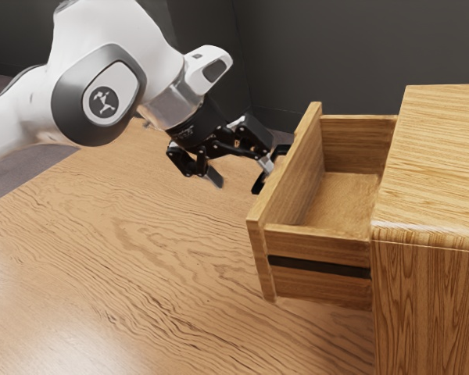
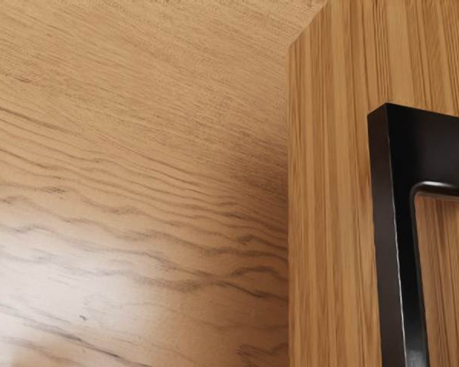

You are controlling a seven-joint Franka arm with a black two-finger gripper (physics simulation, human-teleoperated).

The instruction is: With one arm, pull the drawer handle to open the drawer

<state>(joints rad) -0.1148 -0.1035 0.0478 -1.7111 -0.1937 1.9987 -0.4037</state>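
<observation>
Item one: boxy light-oak wooden drawer [image 1: 291,183], standing well out of its tall oak cabinet [image 1: 430,297] at the exterior view's right, with the front panel facing my hand. Item two: slim black squared bar handle [image 2: 389,229], fixed level on the outer face of that panel and set in from its edge. Item three: black two-finger claw [image 1: 236,181], released, with fingers spread and nothing between them, hovering just beside the panel above the broad grained oak bench [image 1: 125,273]. Handling, by estimate: the drawer is stiff and moderately heavy and should slide rather than lift. The handle is hard, thin and likely slick, so it is best taken at mid-bar with a finger on either side and drawn straight along the slide line, without twisting. Edges to mind: the panel's sharp upper corner near my far finger, and the cabinet's front edge behind it. Room: open bench lies toward the exterior view's left, ample for drawing back.
</observation>
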